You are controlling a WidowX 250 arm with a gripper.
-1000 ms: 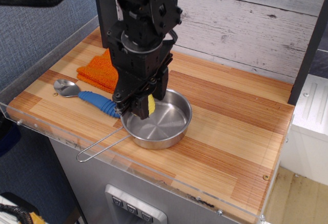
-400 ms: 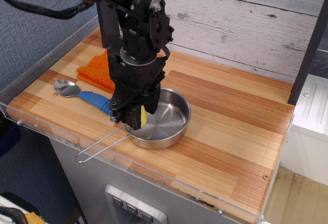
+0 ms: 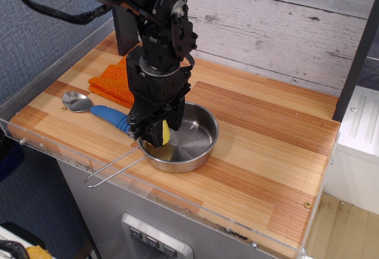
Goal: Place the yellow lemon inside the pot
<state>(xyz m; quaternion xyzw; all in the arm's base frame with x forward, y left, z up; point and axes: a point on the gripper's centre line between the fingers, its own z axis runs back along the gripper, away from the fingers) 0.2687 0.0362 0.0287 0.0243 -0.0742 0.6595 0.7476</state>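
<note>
The pot (image 3: 192,137) is a shallow shiny steel pan on the wooden counter, its wire loop handle (image 3: 109,172) pointing front-left. My black gripper (image 3: 155,134) reaches down into the pot's left side. It is shut on the yellow lemon (image 3: 165,133), which shows as a bright yellow strip between the fingers, low inside the pot near its floor. Whether the lemon touches the floor I cannot tell. Most of the lemon is hidden by the fingers.
A metal spoon with a blue handle (image 3: 106,114) lies just left of the pot, its bowl (image 3: 76,99) further left. A folded orange cloth (image 3: 112,82) lies behind it. A clear plastic rim (image 3: 47,146) edges the counter's front and left.
My gripper has moved down and slightly left with the lemon, from the pot's rim level to deep inside it. The pot has shifted a little to the left.
</note>
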